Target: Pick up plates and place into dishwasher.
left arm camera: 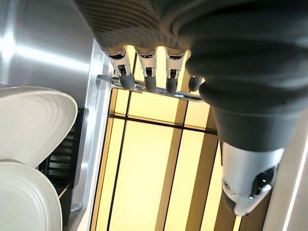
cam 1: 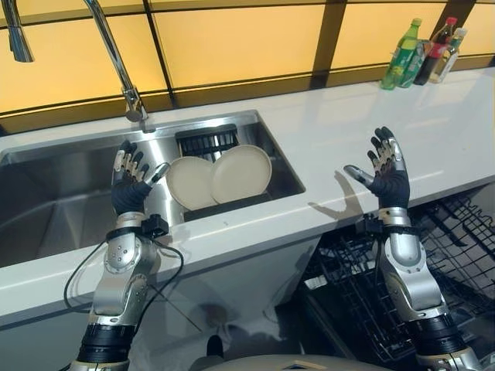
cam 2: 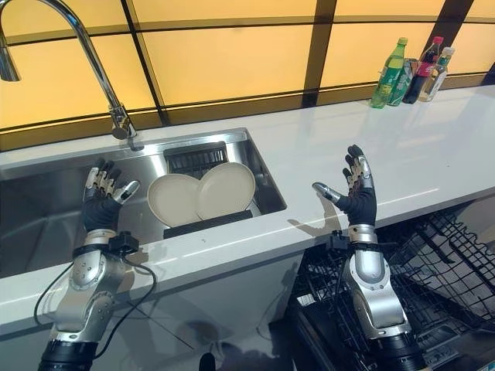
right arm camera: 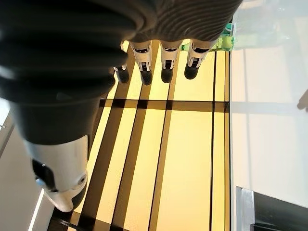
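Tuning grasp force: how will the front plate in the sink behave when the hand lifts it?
The front plate looks rigid and glazed, so probably slippery against the fingers. It leans on the other plate in the steel sink; lifting may make that one slide or clatter. Likely brittle if dropped.

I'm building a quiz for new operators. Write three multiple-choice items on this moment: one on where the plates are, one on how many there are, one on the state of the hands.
1. Where are the plates?
A. in the sink
B. on the counter
C. in the dishwasher rack

2. How many plates are there?
A. one
B. two
C. four

3. How are the left hand and right hand?
A. both open and empty
B. left holds a plate
C. right holds a bottle

Answers: 1 A, the plates lean at the sink's right end. 2 B, two overlapping cream plates. 3 A, both hands are raised with straight fingers.
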